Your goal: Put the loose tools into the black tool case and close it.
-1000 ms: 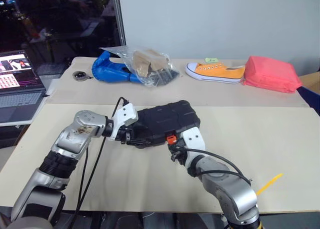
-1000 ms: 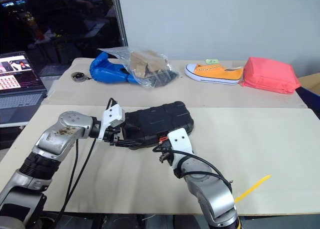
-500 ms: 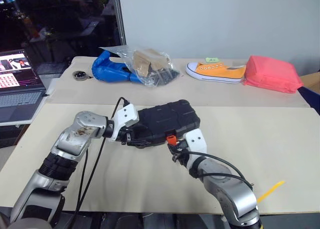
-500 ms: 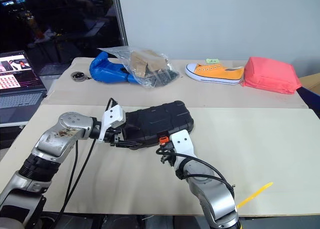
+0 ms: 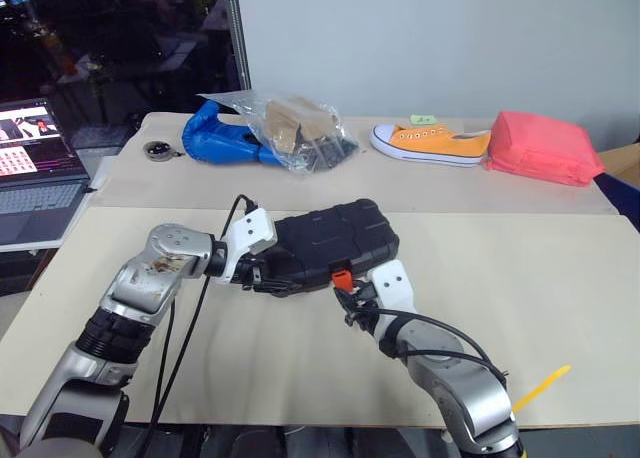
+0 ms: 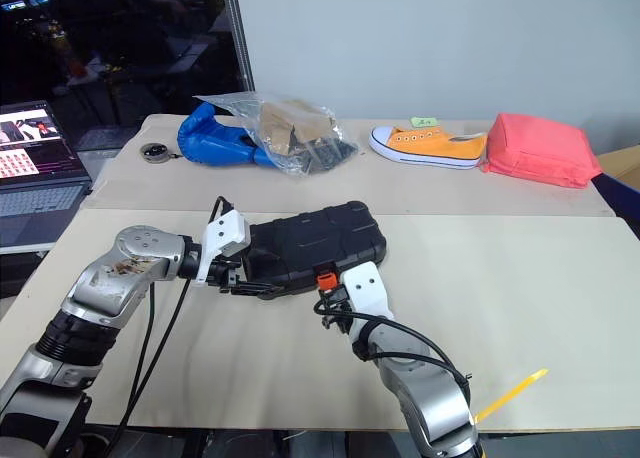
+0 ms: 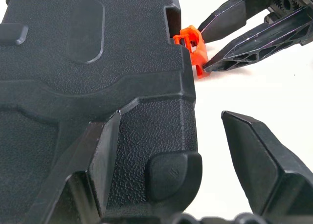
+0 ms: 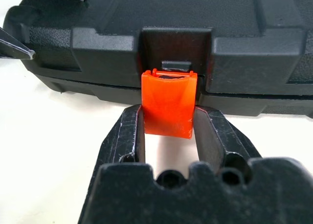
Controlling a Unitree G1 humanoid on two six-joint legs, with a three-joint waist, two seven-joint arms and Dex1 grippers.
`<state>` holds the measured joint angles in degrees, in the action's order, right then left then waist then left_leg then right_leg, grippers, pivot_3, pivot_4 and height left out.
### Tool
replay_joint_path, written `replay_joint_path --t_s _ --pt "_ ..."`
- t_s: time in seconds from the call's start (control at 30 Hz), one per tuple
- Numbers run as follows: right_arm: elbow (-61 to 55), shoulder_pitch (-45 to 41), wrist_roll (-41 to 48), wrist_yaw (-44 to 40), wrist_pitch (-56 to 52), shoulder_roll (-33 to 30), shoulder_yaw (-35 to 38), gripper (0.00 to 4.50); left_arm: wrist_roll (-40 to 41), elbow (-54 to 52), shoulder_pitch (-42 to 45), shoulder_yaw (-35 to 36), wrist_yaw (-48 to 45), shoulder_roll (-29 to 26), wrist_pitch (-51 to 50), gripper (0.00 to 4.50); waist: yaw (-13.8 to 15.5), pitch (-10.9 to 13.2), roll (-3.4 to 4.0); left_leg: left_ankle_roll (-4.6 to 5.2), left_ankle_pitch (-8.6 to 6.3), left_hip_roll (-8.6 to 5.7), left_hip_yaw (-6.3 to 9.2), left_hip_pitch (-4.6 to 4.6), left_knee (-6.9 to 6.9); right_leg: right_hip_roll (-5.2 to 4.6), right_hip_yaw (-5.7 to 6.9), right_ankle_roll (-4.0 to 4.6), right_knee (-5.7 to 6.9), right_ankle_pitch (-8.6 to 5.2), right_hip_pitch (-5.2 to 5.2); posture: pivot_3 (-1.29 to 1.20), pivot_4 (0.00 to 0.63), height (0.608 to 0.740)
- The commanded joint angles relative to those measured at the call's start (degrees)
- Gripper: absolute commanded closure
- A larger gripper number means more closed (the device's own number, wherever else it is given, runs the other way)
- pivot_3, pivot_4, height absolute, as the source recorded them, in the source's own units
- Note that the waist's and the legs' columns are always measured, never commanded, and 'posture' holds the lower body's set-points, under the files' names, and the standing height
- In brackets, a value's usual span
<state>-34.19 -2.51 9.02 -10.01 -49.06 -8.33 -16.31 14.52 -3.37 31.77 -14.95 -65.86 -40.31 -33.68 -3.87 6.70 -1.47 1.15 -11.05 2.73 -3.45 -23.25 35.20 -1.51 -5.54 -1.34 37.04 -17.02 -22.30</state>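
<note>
The black tool case (image 5: 335, 233) lies shut in the middle of the beige table, ribbed lid up. Its orange latch (image 8: 167, 104) hangs at the near edge. My right gripper (image 8: 167, 111) is shut on that latch, one finger against each side, also seen from above as the right gripper (image 5: 345, 290). My left gripper (image 7: 171, 115) is open around the case's left corner. One of its fingers (image 7: 98, 160) lies over the lid and the other stands off the edge above the table. The loose tools are out of view.
Along the back of the table lie a blue boxing glove, a clear plastic bag (image 5: 300, 133), an orange shoe (image 5: 432, 141) and a red pouch (image 5: 545, 148). A laptop (image 5: 35, 178) sits far left. A thin yellow strip (image 5: 540, 386) lies at the front right edge.
My right forearm has barely moved while its gripper stays on the orange latch. The left arm and the case have not moved.
</note>
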Motion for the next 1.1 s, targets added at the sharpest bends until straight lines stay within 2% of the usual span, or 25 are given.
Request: replay_joint_path --t_s 0.03,0.47,0.63,0.7,0.73,0.83,1.03,1.07,1.1 --pt "-3.77 -0.85 1.97 -1.44 3.81 1.33 0.24 3.33 -1.76 2.28 -2.69 -4.26 -0.41 0.14 -3.45 0.98 0.01 0.00 0.00 0.00 0.00 0.00 0.00 0.00 0.00 0.00 0.00 0.00 0.00 0.00 0.00 0.00 0.150 0.740" --pt "-1.36 -1.72 1.36 -1.30 6.00 1.79 -0.09 3.33 -1.82 2.12 -2.76 -4.19 0.00 0.41 -3.56 0.98 0.09 0.01 -0.02 0.00 0.00 -0.02 0.00 -0.02 -0.02 0.01 0.01 0.00 -0.01 -0.01 0.00 0.00 0.150 0.740" --pt "2.59 -4.46 0.15 -0.40 4.48 1.97 -0.51 3.33 -1.80 2.05 -2.86 -4.28 0.30 0.62 -3.59 0.98 0.03 0.02 -0.03 0.00 0.00 -0.02 -0.01 0.03 -0.01 0.00 0.01 0.00 0.00 0.01 0.02 0.00 0.150 0.740" --pt "2.60 -5.04 0.01 -0.87 4.15 1.29 -0.70 2.33 -1.72 2.01 -2.89 -4.30 0.45 0.69 -3.63 0.98 0.02 0.01 -0.04 0.00 0.00 -0.01 0.00 0.06 -0.01 0.00 0.01 0.01 0.01 0.02 0.03 0.00 0.150 0.740" --pt "2.14 -4.94 -0.08 -0.96 4.00 0.83 -0.59 2.13 -1.68 2.02 -2.91 -4.28 0.52 0.73 -3.64 0.98 0.04 0.01 -0.04 0.00 0.00 -0.01 0.00 0.08 -0.01 0.00 0.00 0.02 0.01 0.02 0.03 0.00 0.150 0.740" --pt "-2.14 -3.27 2.10 -2.65 1.94 -1.09 0.68 1.10 -1.64 2.12 -2.88 -4.15 0.71 0.84 -3.66 0.98 0.14 0.01 -0.04 0.00 0.00 -0.01 0.00 0.06 -0.02 0.01 0.02 0.02 0.02 0.02 0.04 0.00 0.150 0.740" --pt "-8.09 -1.37 5.28 -5.41 -2.46 -5.53 4.58 1.10 -1.92 3.04 -2.62 -4.00 0.83 1.47 -3.17 0.98 0.81 -0.01 -0.07 0.00 0.00 -0.11 -0.03 -0.01 -0.02 0.00 0.01 0.03 -0.01 0.02 0.04 0.00 0.150 0.740" --pt "-8.89 -0.93 6.19 -6.07 -3.21 -6.27 5.46 1.63 -2.00 3.33 -2.58 -3.99 0.81 1.61 -2.93 0.98 0.95 -0.01 -0.07 0.00 0.00 -0.12 -0.02 -0.02 -0.03 0.01 0.01 0.03 -0.01 0.01 0.04 0.00 0.150 0.740" --pt "-9.57 -0.50 7.11 -6.73 -3.96 -6.84 6.28 1.92 -2.08 3.55 -2.56 -3.97 0.74 1.70 -2.65 0.98 1.15 -0.01 -0.07 0.00 0.00 -0.12 -0.02 -0.03 -0.04 0.01 0.01 0.03 -0.01 0.01 0.04 0.00 0.150 0.740"
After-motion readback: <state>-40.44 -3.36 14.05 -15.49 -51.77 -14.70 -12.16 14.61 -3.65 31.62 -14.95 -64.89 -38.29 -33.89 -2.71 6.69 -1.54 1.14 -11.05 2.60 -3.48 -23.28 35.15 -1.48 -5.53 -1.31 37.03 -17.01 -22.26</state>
